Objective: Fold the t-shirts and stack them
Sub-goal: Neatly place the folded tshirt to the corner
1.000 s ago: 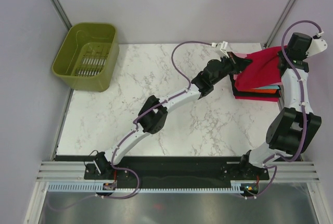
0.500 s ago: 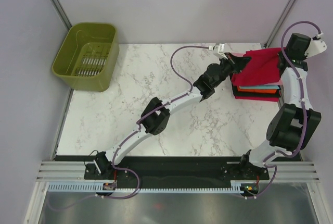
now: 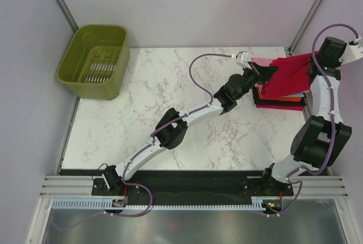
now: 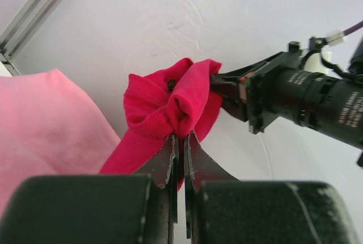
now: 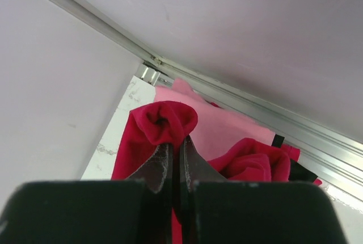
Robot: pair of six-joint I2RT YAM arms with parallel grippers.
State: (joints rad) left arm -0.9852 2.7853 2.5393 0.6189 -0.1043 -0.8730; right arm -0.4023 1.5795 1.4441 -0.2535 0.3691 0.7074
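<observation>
A crimson red t-shirt hangs stretched between my two grippers above the stack of folded t-shirts at the table's far right. My left gripper is shut on one bunched corner of it, its fingertips pinched together on the cloth. The right gripper is shut on the opposite corner, fingers closed. A pink t-shirt lies on top of the stack under the crimson one. Teal, orange, black and red edges show at the stack's near side.
An olive-green basket stands on the table's far left corner. Purple walls and aluminium posts close in behind and to the right of the stack. The right arm rises along the table's right edge.
The right gripper has shifted to the right with the crimson shirt. It now hangs more tautly between the grippers and farther over the stack's right side.
</observation>
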